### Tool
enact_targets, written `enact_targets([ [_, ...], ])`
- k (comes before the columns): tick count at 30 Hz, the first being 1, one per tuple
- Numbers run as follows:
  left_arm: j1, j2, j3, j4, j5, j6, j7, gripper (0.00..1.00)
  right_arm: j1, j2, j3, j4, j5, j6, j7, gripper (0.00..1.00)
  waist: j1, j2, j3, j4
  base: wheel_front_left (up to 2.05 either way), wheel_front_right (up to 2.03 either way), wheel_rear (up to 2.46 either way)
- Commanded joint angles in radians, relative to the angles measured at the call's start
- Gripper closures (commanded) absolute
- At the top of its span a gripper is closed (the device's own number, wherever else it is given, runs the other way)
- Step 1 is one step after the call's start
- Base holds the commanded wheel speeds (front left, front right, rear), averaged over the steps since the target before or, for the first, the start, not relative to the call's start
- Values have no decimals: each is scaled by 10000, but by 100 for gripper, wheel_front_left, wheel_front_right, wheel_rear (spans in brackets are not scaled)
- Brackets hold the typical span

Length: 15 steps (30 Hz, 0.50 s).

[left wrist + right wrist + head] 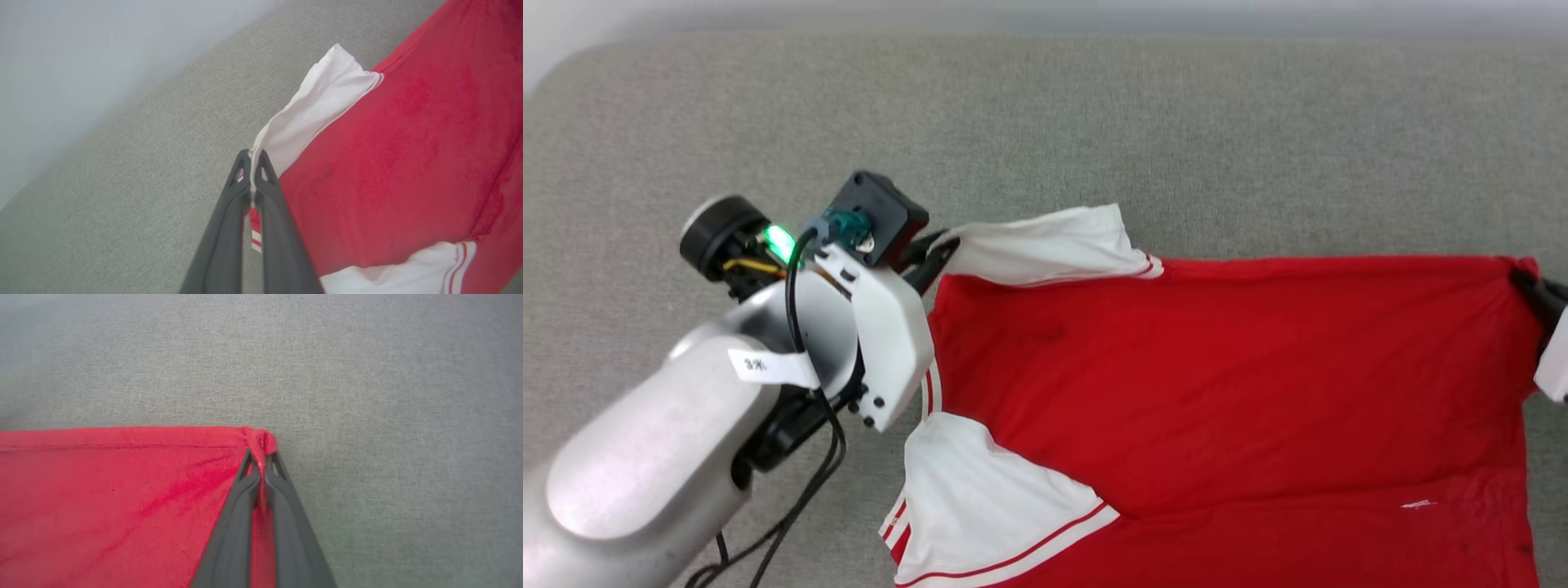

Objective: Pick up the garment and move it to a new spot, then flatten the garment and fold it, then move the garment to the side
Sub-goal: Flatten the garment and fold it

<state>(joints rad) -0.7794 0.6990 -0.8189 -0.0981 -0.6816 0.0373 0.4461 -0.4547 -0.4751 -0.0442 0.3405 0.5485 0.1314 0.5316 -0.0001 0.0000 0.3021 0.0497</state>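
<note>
The garment, a red shirt with white short sleeves and striped trim, lies spread across the grey surface, collar end to the left. My left gripper is shut on the white far sleeve at the shoulder; in the left wrist view the left gripper pinches the white and striped cloth. My right gripper at the right edge is shut on the far hem corner. The right wrist view shows the right gripper clamped on the bunched red corner.
The grey fabric surface stretches wide behind and to the left of the shirt. A pale wall or floor edge runs along the far side. My left forearm with its cables covers the lower left.
</note>
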Motion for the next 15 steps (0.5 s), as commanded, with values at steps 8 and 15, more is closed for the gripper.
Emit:
enact_targets([
  [8, 1184, 247, -136, -419, -254, 408, -293, 100, 1635, 101, -205, -548, 747, -15, -506, 100, 1, 0, -910, 195, 0, 0, 0],
  [15, 2285, 586, -325, -930, -429, 873, -425, 100, 3035, 97, -315, -1001, 1469, -14, -729, 100, 1, 0, -1408, 292, 0, 0, 0],
])
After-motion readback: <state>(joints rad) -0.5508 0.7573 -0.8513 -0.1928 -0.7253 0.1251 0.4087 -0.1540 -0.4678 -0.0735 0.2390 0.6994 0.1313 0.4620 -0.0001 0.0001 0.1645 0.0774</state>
